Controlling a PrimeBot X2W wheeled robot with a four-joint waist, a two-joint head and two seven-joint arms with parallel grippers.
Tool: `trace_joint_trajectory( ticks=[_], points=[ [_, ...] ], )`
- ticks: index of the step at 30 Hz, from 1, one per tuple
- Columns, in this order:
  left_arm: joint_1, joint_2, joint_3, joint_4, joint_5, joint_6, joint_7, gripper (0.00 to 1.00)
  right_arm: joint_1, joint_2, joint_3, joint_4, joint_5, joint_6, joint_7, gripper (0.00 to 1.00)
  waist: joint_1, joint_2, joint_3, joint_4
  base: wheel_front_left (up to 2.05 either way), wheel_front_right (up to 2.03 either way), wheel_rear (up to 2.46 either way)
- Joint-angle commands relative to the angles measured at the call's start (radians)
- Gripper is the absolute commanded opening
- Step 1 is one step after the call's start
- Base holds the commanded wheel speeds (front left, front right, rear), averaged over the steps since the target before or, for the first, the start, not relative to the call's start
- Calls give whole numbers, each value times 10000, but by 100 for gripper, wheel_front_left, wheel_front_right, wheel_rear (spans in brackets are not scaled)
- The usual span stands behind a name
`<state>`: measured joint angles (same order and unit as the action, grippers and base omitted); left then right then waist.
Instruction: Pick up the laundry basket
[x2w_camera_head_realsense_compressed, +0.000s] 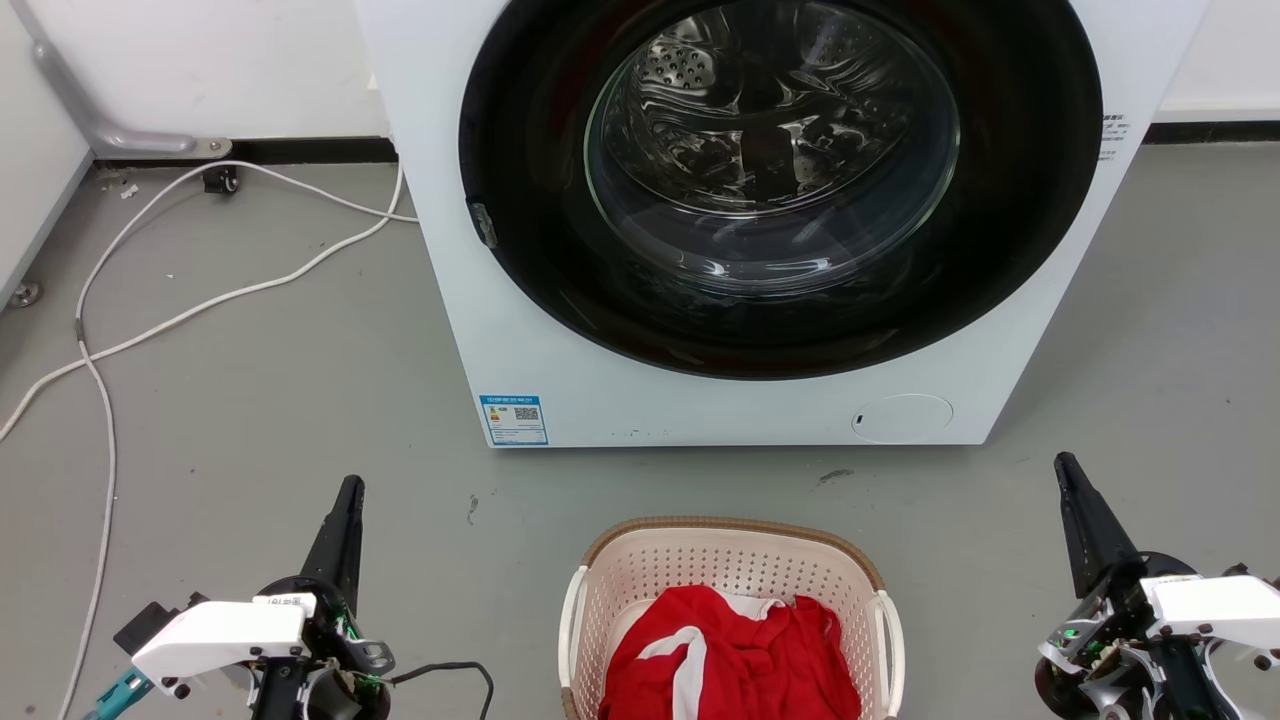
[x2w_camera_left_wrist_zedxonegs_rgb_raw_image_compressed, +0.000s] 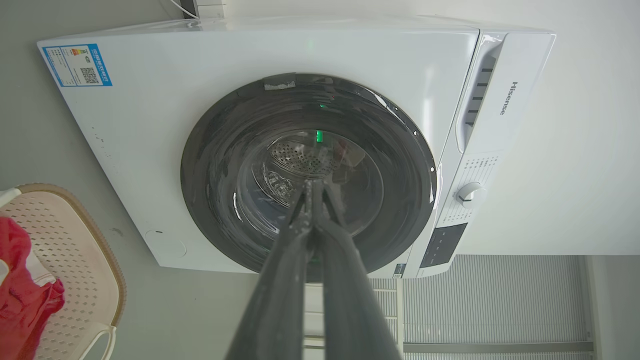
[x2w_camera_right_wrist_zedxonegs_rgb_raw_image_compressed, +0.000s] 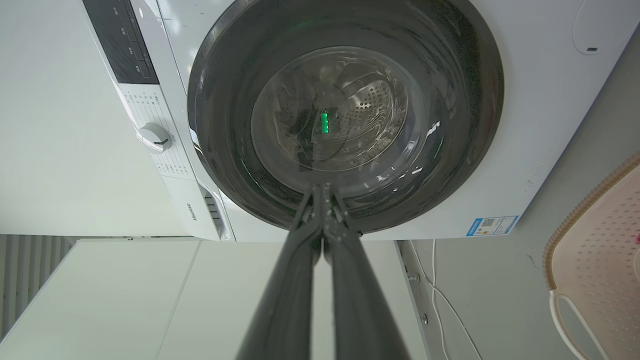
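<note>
The cream laundry basket (x2w_camera_head_realsense_compressed: 735, 560) with a brown woven-look rim and white side handles sits on the grey floor at the bottom centre of the head view, holding a red and white cloth (x2w_camera_head_realsense_compressed: 730, 655). Its edge also appears in the left wrist view (x2w_camera_left_wrist_zedxonegs_rgb_raw_image_compressed: 75, 260) and the right wrist view (x2w_camera_right_wrist_zedxonegs_rgb_raw_image_compressed: 595, 260). My left gripper (x2w_camera_head_realsense_compressed: 350, 487) hovers well to the basket's left, fingers pressed together and empty. My right gripper (x2w_camera_head_realsense_compressed: 1063, 462) stands well to the basket's right, also shut and empty. Both point toward the washer.
A white front-loading washer (x2w_camera_head_realsense_compressed: 560, 330) with a dark round door stands just behind the basket. White cables (x2w_camera_head_realsense_compressed: 200, 300) trail over the floor at the left. A white cabinet (x2w_camera_head_realsense_compressed: 30, 150) stands at the far left. Open grey floor lies on both sides of the basket.
</note>
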<state>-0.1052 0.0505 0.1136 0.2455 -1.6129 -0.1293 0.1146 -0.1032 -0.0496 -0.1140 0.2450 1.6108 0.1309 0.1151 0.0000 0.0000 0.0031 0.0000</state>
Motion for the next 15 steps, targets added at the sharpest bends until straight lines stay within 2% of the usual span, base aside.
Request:
trace_joint_trajectory(
  ticks=[1, 15],
  points=[
    [-76, -9, 22, 5, -4, -43, 27, 0, -105, -12, -4, 7, 43, -3, 14, 0, 0, 0, 0, 0, 0, 0, 0],
    [-76, -9, 24, 4, -4, -43, 26, 0, -106, -12, -4, 7, 43, -3, 13, 0, 0, 0, 0, 0, 0, 0, 0]
  ],
)
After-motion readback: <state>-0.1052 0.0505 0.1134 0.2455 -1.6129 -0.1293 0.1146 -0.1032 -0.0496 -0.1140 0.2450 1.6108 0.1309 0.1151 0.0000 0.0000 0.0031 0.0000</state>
